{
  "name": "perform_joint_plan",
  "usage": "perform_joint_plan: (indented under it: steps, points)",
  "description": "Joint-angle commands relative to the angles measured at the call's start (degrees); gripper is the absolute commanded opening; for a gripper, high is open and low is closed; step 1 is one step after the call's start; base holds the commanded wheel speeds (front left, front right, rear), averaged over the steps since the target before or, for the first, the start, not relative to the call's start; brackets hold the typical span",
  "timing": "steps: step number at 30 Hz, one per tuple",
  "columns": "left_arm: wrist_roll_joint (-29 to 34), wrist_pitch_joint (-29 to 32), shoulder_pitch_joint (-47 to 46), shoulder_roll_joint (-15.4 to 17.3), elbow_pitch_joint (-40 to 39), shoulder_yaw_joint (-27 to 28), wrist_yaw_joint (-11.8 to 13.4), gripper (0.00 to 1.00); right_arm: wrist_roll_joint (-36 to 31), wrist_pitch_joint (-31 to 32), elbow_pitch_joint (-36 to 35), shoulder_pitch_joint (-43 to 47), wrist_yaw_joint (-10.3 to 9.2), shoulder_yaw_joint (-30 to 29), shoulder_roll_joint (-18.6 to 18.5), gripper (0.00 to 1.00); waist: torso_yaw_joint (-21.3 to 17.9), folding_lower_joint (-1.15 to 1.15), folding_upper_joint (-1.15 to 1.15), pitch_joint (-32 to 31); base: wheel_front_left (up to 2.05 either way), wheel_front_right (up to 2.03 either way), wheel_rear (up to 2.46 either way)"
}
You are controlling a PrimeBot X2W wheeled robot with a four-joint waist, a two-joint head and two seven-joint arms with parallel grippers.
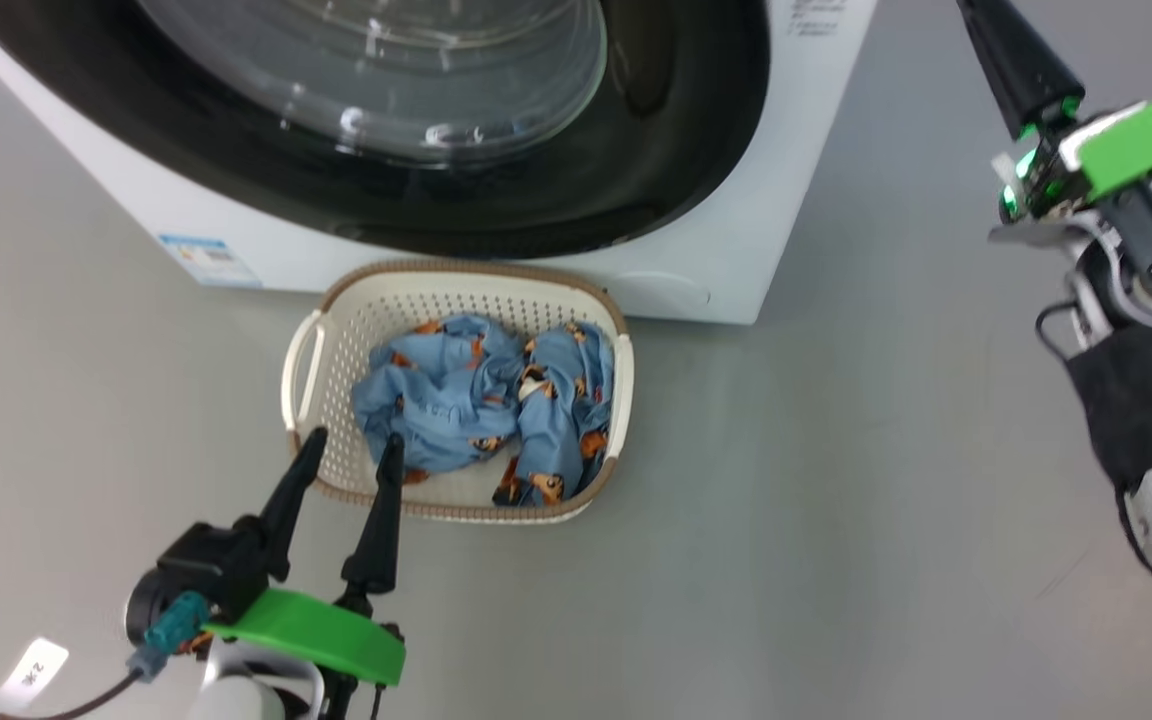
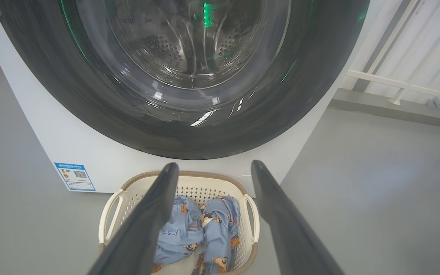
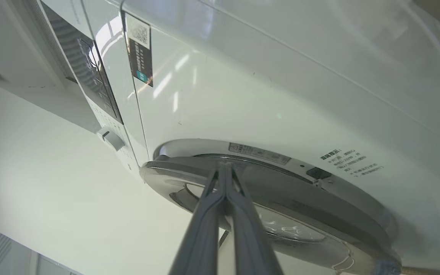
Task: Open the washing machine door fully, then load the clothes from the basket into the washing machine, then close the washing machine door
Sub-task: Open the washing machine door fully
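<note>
At the washer's (image 1: 806, 160) lower left corner sits a small blue label (image 1: 208, 260). Out in front of the washer, low and to its left, the left gripper (image 1: 355, 438) hangs released, jaws spread wide and holding nothing. In the head view its fingertips (image 1: 314, 440) overlap the near rim of the basket (image 1: 456, 272).

The basket stands on the grey floor (image 1: 836, 500), pushed up close against the washer's base and right under the door (image 1: 696, 130). The clothes (image 1: 481, 400) lie crumpled inside it, towards its right side.

The glossy black door stands ajar at the washer's front. The steel drum shows through its glass in the left wrist view.

At the washer's right side the right gripper (image 3: 224, 168) is clenched, fingers pressed together on nothing, tips up at the door's outer edge. Whether they touch it cannot be told. The right wrist view also catches a dial (image 3: 110, 138) on the washer's control panel.

Beyond the washer's right side, a white rail (image 2: 395, 84) runs along the wall.
</note>
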Motion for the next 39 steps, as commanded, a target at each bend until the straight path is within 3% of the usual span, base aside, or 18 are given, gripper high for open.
perform_joint_plan:
  steps: [1,14,27,39]
  points:
    - [-0.56,-0.36,-1.9,1.12,-1.61,1.75,-0.09,1.0,0.57,0.59,-1.26,-1.25,0.09,0.48,-0.12,0.0,1.06,0.0,0.0,1.75,0.0,0.0,0.0]
    - [-1.67,-0.36,-5.44,0.73,-2.7,0.24,-0.09,1.0,4.52,14.8,2.36,-9.05,0.09,-2.91,1.89,0.0,2.42,0.0,0.0,7.54,0.0,0.0,0.0]
    - [-2.39,-0.36,-7.77,0.01,-4.25,-0.1,-0.09,1.0,0.94,18.19,4.46,-14.88,0.09,-4.15,2.85,0.0,4.18,0.0,0.0,12.29,0.0,0.0,0.0]
    - [-2.77,-0.36,-8.56,-0.53,-4.14,-0.64,-0.09,1.0,-1.74,18.58,4.84,-16.45,0.09,-3.8,3.63,0.0,5.21,0.0,0.0,12.97,0.0,0.0,0.0]
